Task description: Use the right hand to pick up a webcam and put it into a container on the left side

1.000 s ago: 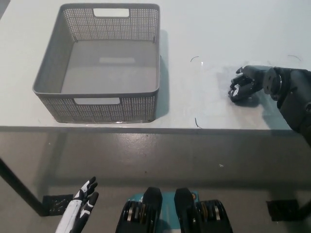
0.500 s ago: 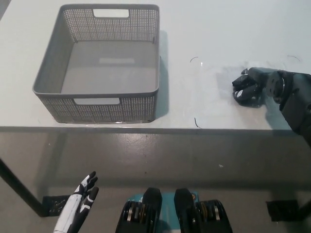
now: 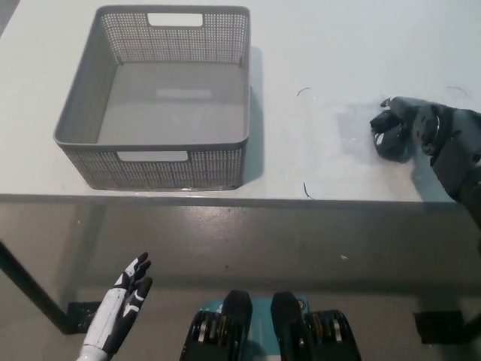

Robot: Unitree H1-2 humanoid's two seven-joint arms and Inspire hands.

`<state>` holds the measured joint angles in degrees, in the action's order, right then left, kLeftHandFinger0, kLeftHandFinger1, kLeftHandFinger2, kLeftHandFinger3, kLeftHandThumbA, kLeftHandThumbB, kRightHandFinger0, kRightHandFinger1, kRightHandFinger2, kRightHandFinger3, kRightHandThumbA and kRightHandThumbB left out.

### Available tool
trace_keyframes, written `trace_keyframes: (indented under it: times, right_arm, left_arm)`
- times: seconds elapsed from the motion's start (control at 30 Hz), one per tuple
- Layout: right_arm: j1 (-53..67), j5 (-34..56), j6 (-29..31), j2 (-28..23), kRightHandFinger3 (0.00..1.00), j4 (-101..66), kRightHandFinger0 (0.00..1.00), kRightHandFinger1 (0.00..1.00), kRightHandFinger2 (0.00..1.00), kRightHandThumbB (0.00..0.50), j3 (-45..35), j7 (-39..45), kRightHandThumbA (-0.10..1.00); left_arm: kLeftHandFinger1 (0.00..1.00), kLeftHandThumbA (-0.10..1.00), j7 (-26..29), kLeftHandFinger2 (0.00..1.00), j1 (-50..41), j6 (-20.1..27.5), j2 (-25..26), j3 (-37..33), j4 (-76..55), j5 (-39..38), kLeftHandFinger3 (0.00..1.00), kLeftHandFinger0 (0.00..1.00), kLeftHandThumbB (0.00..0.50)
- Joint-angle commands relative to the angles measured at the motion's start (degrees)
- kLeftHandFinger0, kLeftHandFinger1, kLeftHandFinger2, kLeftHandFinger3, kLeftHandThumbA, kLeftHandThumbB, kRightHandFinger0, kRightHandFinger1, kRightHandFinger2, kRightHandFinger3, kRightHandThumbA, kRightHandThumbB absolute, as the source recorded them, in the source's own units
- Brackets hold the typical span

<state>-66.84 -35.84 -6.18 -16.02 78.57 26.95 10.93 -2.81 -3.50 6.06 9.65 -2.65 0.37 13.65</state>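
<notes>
My black right hand (image 3: 400,128) lies low on the white table (image 3: 323,45) at the right, its fingers curled down towards the tabletop. A dark rounded shape (image 3: 390,147) sits right under the fingers; it may be the webcam, but it blends with the hand. Whether the fingers close on it I cannot see. The grey perforated basket (image 3: 83,113) stands on the table at the left, nothing inside it, well apart from the right hand. My white left hand (image 3: 124,301) rests below the table edge at the lower left, fingers spread and holding nothing.
The table's front edge (image 3: 240,198) runs across the middle of the picture, with grey floor below it. A few thin dark marks (image 3: 306,189) lie on the tabletop between basket and right hand. A dark table leg (image 3: 26,289) slants at the lower left.
My right hand has slid a little to the right along the tabletop, staying curled over the dark shape. The left hand has barely shifted. The view moved slightly.
</notes>
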Motion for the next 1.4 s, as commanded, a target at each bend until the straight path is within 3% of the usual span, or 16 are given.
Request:
trace_keyframes:
  times: [0.0, 0.1, 0.17, 0.2, 0.23, 0.3, 0.4, 0.43, 0.5, 0.53, 0.57, 0.63, 0.67, 0.83, 1.13, 1.37]
  right_arm:
    - [0.73, 6.13, 6.46, -1.15, 0.28, 0.29, 0.03, 0.19, 0.27, 0.176, -6.05, -15.23, -0.10]
    - [0.86, 7.32, 9.12, -1.18, 0.49, -0.01, 0.01, 0.27, 0.57, 0.188, -8.36, -17.61, -0.10]
    - [0.70, 8.22, 10.20, -1.19, 0.62, -0.34, 0.02, 0.32, 0.64, 0.203, -10.32, -19.02, -0.10]
    - [0.67, 8.19, 10.33, -1.17, 0.63, -0.38, 0.02, 0.32, 0.64, 0.201, -10.61, -19.26, -0.10]
    - [0.54, 8.76, 10.64, -1.15, 0.66, -0.55, 0.15, 0.38, 0.58, 0.203, -11.74, -19.99, -0.10]
    - [0.47, 9.96, 11.30, -1.04, 0.62, -0.78, 0.01, 0.26, 0.50, 0.207, -13.54, -20.81, -0.10]
    - [-0.26, 11.09, 13.23, -0.69, 0.63, -1.75, 0.00, 0.25, 0.69, 0.204, -15.80, -24.27, -0.10]
    - [-0.57, 11.15, 13.49, -0.59, 0.64, -2.01, 0.00, 0.32, 0.79, 0.201, -16.19, -25.03, -0.10]
    - [-1.64, 11.88, 14.57, -0.24, 0.67, -3.63, 0.04, 0.44, 0.83, 0.192, -17.58, -26.36, -0.10]
    - [-1.91, 11.81, 14.72, -0.25, 0.69, -4.11, 0.04, 0.44, 0.82, 0.194, -17.68, -26.73, -0.10]
    - [-2.21, 11.27, 15.31, -0.30, 0.74, -5.24, 0.26, 0.57, 0.72, 0.187, -17.57, -27.34, -0.10]
    - [-3.10, 11.63, 16.02, -0.41, 0.74, -8.09, 0.02, 0.26, 0.66, 0.172, -18.23, -26.97, -0.10]
    - [-3.36, 11.84, 15.68, -0.39, 0.77, -9.25, 0.00, 0.22, 0.70, 0.165, -18.54, -26.94, -0.10]
    - [-4.48, 12.32, 12.64, 0.06, 0.81, -18.83, 0.00, 0.30, 0.81, 0.148, -19.52, -25.66, -0.10]
    - [-6.69, 12.38, 7.32, 4.02, 0.86, -33.55, 0.00, 0.38, 0.83, 0.175, -18.94, -20.65, -0.10]
    - [-7.29, 12.42, 6.02, 10.55, 0.85, -37.21, 0.00, 0.34, 0.79, 0.149, -17.88, -20.30, -0.10]
  left_arm:
    - [1.00, 1.00, 0.43, 1.00, 1.23, 1.61, 1.21, 0.58, -0.38, -0.26, 1.00, 1.00, 0.043]
    - [1.00, 1.00, 0.36, 1.00, 1.11, 1.58, 1.24, 0.59, -0.53, -0.36, 1.00, 1.00, 0.033]
    - [1.00, 1.00, 0.56, 1.00, 1.15, 2.44, 1.32, 0.55, -0.02, -0.24, 1.00, 1.00, 0.024]
    - [1.00, 1.00, 0.57, 1.00, 1.16, 2.52, 1.31, 0.57, 0.06, -0.31, 1.00, 1.00, 0.024]
    - [1.00, 1.00, 0.39, 1.00, 1.08, 2.04, 1.25, 0.62, -0.20, -0.54, 1.00, 1.00, 0.026]
    - [1.00, 1.00, 0.40, 1.00, 1.01, 1.78, 1.25, 0.59, -0.36, -0.37, 1.00, 1.00, 0.027]
    - [1.00, 1.00, 0.37, 1.00, 1.05, 1.85, 1.29, 0.59, -0.40, -0.39, 1.00, 1.00, 0.031]
    - [1.00, 1.00, 0.36, 1.00, 1.08, 1.86, 1.29, 0.59, -0.38, -0.42, 1.00, 1.00, 0.034]
    - [1.00, 1.00, 0.38, 1.00, 1.10, 1.91, 1.38, 0.60, -0.44, -0.32, 1.00, 1.00, 0.034]
    - [1.00, 1.00, 0.45, 1.00, 1.09, 2.00, 1.38, 0.54, -0.41, -0.14, 1.00, 1.00, 0.033]
    - [1.00, 1.00, 0.50, 1.00, 1.09, 1.72, 1.37, 0.53, -0.49, 0.06, 1.00, 1.00, 0.028]
    - [1.00, 1.00, 0.48, 1.00, 1.03, 1.33, 1.32, 0.53, -0.74, 0.14, 1.00, 1.00, 0.023]
    - [1.00, 1.00, 0.48, 1.00, 1.05, 1.37, 1.32, 0.52, -0.70, 0.12, 1.00, 1.00, 0.021]
    - [1.00, 1.00, 0.32, 1.00, 1.09, 1.73, 1.45, 0.40, -0.49, 0.06, 1.00, 1.00, 0.019]
    - [1.00, 1.00, 0.24, 1.00, 1.03, 1.54, 1.71, 0.14, -0.87, 0.47, 1.00, 1.00, 0.022]
    - [1.00, 1.00, -0.47, 1.00, -0.52, 1.10, 1.36, -0.65, -1.74, -0.03, 1.00, 1.00, 0.041]
